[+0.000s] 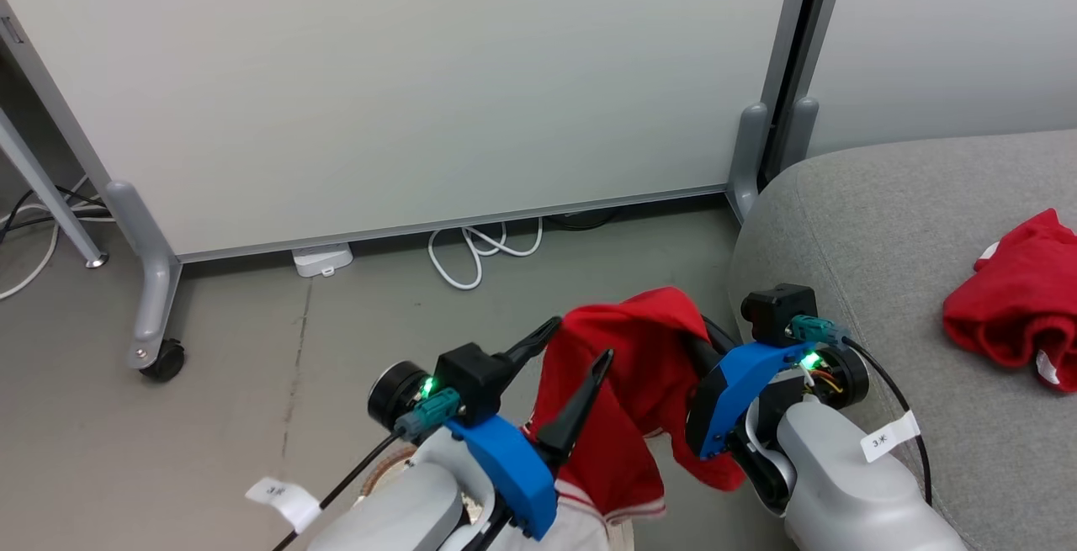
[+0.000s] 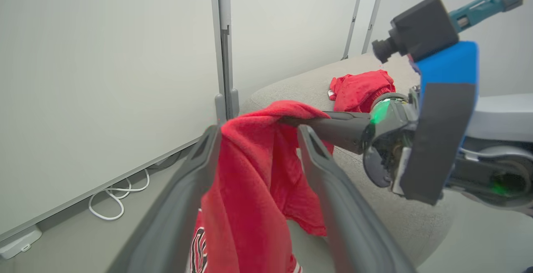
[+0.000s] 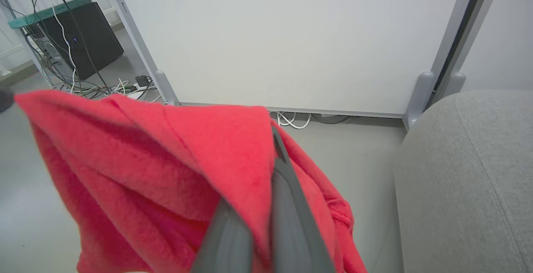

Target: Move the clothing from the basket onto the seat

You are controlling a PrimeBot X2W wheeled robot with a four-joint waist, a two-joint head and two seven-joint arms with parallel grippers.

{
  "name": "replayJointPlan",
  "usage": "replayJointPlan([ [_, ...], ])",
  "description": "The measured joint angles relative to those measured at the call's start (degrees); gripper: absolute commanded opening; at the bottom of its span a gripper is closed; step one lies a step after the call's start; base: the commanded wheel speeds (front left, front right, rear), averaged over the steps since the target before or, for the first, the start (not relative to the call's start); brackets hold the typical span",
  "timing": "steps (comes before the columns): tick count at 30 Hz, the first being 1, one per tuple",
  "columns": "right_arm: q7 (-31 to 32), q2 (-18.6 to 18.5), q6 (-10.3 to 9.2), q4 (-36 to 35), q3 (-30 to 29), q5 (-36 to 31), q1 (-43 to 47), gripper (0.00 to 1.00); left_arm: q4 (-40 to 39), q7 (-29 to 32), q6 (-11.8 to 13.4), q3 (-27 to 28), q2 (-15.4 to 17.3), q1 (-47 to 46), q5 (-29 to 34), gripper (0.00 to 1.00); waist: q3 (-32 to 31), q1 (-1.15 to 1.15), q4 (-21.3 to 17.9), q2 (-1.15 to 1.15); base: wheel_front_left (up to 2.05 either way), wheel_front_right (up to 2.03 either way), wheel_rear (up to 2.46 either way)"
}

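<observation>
1. My right claw [image 2: 320, 121] is pressed together, pinching the top of the red jersey with white striped trim [image 1: 639, 366].
2. My left claw [image 1: 572, 347] is spread wide. The jersey hangs down between its two fingers.
3. The jersey is up in the air over the grey floor [image 1: 252, 366], just beside the big grey cloth sofa seat [image 1: 883, 223].
4. The plain red garment [image 1: 1018, 299] lies crumpled on that seat.

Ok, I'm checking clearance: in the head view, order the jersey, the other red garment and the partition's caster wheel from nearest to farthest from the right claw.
1. The jersey: pinched in the right claw, hanging to its left.
2. The other red garment: lying on the seat, off to the right.
3. The caster wheel: on the floor, far left.
</observation>
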Motion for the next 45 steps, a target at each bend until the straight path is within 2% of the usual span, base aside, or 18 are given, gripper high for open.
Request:
replayJointPlan([
  [10,-0.3,0.0,0.0,0.3,0.1,0.1,0.0,0.0,-9.2,0.0,3.3,9.3,4.8,12.7,7.7,1.0,0.1,0.0,0.0,0.0,0.0,0.0,0.0],
  [16,-0.5,0.0,0.0,0.4,0.3,0.2,0.0,0.0,-13.0,0.0,5.0,16.3,5.0,19.0,12.1,1.0,0.3,0.0,-0.1,0.0,0.0,0.0,0.0],
  [20,-0.5,-0.1,0.0,0.4,0.4,0.2,0.0,0.0,-14.8,0.0,5.0,20.6,4.8,23.0,15.3,1.0,0.4,0.0,-0.1,0.0,0.0,0.0,0.0],
  [27,-0.7,-0.3,0.0,0.4,0.3,0.6,0.1,0.0,-15.1,0.0,2.7,25.3,3.3,26.0,18.7,1.0,0.4,0.0,0.1,0.0,0.0,0.0,0.0],
  [34,-0.7,-0.3,0.0,0.4,0.4,0.8,0.1,0.0,-14.2,0.0,0.4,27.6,1.5,26.7,21.3,1.0,0.6,0.0,-0.2,0.0,0.0,0.0,0.0],
  [45,-0.8,-0.6,0.0,0.0,0.7,1.1,0.0,0.0,-13.3,0.0,-2.1,30.3,-0.8,27.4,24.1,1.0,0.8,0.0,-3.2,0.0,0.0,0.0,0.0],
])
